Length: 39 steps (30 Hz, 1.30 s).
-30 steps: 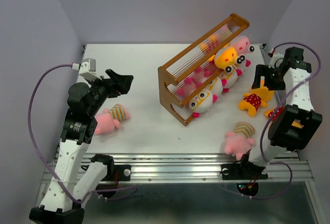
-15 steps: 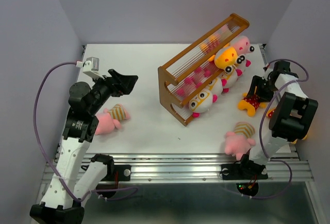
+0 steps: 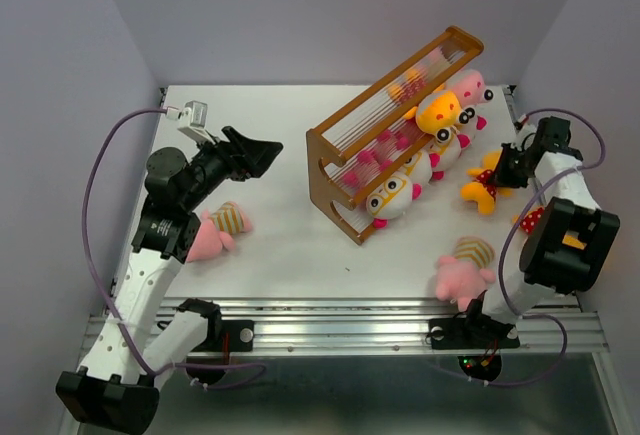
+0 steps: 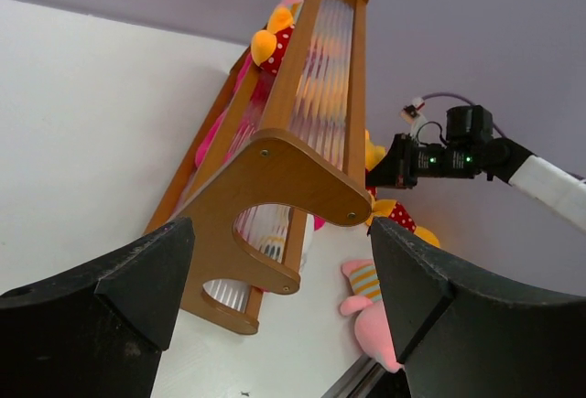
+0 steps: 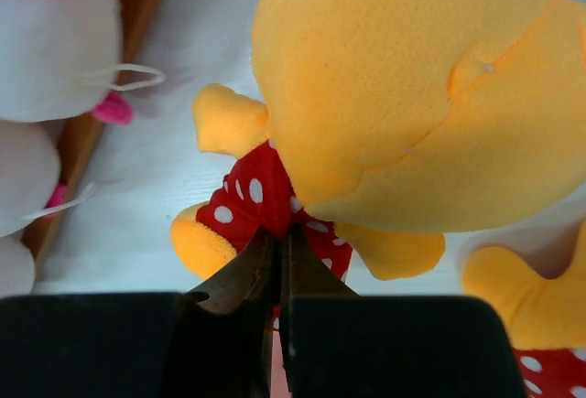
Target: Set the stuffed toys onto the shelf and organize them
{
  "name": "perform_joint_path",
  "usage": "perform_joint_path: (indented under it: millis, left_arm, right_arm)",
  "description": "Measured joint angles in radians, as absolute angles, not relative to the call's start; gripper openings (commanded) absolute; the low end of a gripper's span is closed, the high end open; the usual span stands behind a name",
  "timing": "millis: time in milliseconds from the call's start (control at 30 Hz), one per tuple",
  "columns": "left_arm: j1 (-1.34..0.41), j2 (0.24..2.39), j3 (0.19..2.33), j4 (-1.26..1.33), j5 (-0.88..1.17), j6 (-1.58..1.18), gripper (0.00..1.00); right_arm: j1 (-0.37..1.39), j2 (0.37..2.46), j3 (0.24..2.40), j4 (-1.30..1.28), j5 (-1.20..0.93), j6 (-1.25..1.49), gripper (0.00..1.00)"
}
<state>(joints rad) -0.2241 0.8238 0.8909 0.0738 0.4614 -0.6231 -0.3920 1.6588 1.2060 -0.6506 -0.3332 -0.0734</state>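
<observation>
- The right gripper [image 5: 279, 244] has its fingers pressed together, pinching the red polka-dot cloth of a yellow-orange plush [image 5: 403, 96].
- That plush is at about 4 o'clock from the wooden shelf [image 3: 395, 127], just beside the toys packed along the shelf's front.
- The left gripper [image 3: 258, 155] is spread wide and holds nothing, at 9 o'clock from the shelf.
- One pink striped plush [image 3: 215, 230] lies on the table [image 3: 290, 245] at 8 o'clock.
- A second pink plush [image 3: 463, 270] lies at 5 o'clock.

You get bright, even light with only soft shadows, but just ahead of the right gripper [image 5: 278, 235] the yellow-orange toy [image 5: 403, 96] looks slightly blurred.
</observation>
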Motion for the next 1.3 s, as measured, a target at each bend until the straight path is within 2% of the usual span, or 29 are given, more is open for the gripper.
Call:
perform_joint_path:
  millis: [267, 467, 600, 767, 1033, 1300]
  left_arm:
    - [-0.300, 0.890, 0.940, 0.104, 0.475, -0.625, 0.89]
    - [-0.368, 0.961, 1.035, 0.142, 0.482, -0.614, 0.89]
    - [-0.429, 1.022, 1.098, 0.167, 0.486, -0.610, 0.89]
    - [-0.500, 1.127, 1.204, 0.184, 0.482, -0.601, 0.89]
    - [-0.596, 1.283, 1.387, 0.177, 0.448, -0.555, 0.89]
    - [-0.636, 1.332, 1.472, 0.149, 0.455, -0.517, 0.88]
  right_arm:
    - [-0.392, 1.299, 1.229, -0.638, -0.540, -0.245, 0.01]
    - [-0.391, 1.161, 1.372, -0.674, -0.815, -0.370, 0.01]
    - [-0.345, 1.156, 1.457, -0.691, -0.956, -0.377, 0.01]
    - [-0.138, 1.170, 1.532, -0.716, -1.043, -0.361, 0.01]
    - [0.095, 1.254, 1.629, -0.728, -1.113, -0.337, 0.01]
    - [0.294, 1.357, 1.658, -0.823, -1.119, -0.420, 0.01]
